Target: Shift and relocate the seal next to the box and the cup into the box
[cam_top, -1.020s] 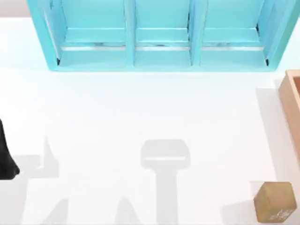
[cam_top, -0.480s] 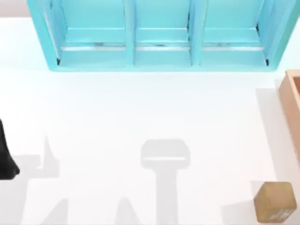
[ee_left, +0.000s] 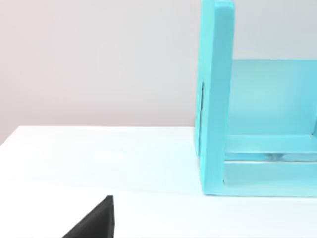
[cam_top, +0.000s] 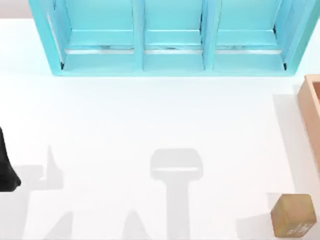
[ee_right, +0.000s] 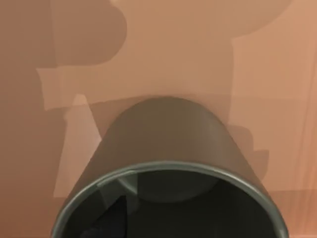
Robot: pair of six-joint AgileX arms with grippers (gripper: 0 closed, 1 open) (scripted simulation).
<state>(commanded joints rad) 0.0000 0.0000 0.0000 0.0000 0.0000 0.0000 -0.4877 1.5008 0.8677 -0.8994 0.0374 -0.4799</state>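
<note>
Right wrist view: the cup [ee_right: 168,168], dark olive-grey, sits right up against the camera with its open rim nearest. Tan-orange surface of the box [ee_right: 198,54] lies behind it on all sides.
Right gripper: only one dark fingertip visible, inside the cup's rim, so whether it grips the cup I cannot tell.
Cup vs box: the cup is over or inside the box; touching the floor or not, cannot tell.
Left arm: dark part at the far left edge of the table [cam_top: 125,120] in the top view, parked. Left wrist view has one dark fingertip [ee_left: 94,223] at its lower edge; open or closed, cannot tell.
Seal: the seal [cam_top: 293,215] sits on the table at the near right corner, whitish mark on the face toward the near edge. It is near the box's wall [cam_top: 309,107] at the right edge, apart from it, on its near side.
Cabinet: the turquoise shelf cabinet [cam_top: 172,37] spans the far side, three open bays, well apart from the seal but close to the box's far corner.
</note>
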